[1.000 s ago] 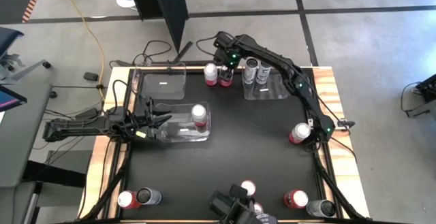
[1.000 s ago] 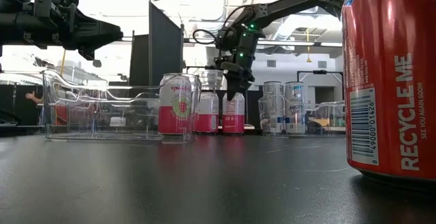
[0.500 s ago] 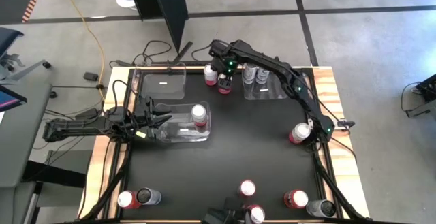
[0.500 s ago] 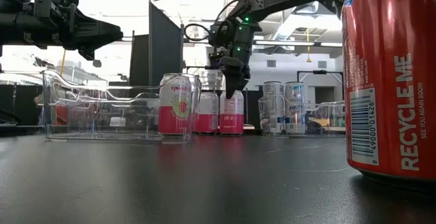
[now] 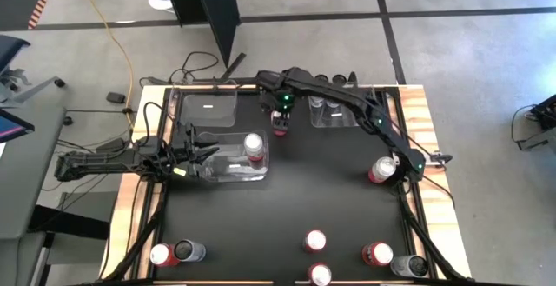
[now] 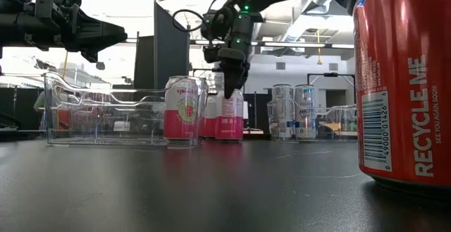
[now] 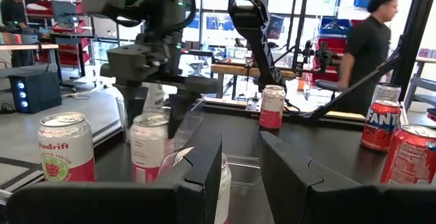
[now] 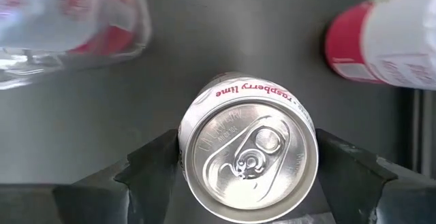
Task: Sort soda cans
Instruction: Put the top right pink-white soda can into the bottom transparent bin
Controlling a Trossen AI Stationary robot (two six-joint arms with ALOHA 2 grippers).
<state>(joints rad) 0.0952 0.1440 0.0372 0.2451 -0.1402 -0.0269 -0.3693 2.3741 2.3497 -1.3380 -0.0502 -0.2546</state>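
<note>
- Table centre [image 5: 295, 195]: open dark surface, passage unobstructed.
- Near edge: row of upright cans, with red cans [image 5: 376, 253] and a pink-topped can [image 5: 316, 240]; some gaps between them are wide.
- Left side: clear bin [image 5: 228, 160] holding a pink-and-white can [image 5: 253, 147]; left gripper [image 5: 208, 153] hangs over its wall, blocking that approach.
- Far edge: second clear bin [image 5: 208, 108] and a third bin with silver cans [image 5: 334, 105]; right gripper [image 5: 280, 123] stands between them, fingers closed around a pink-and-white can [image 8: 248, 144].
- Right edge: one can [image 5: 381, 169] beside the right arm's base.
</note>
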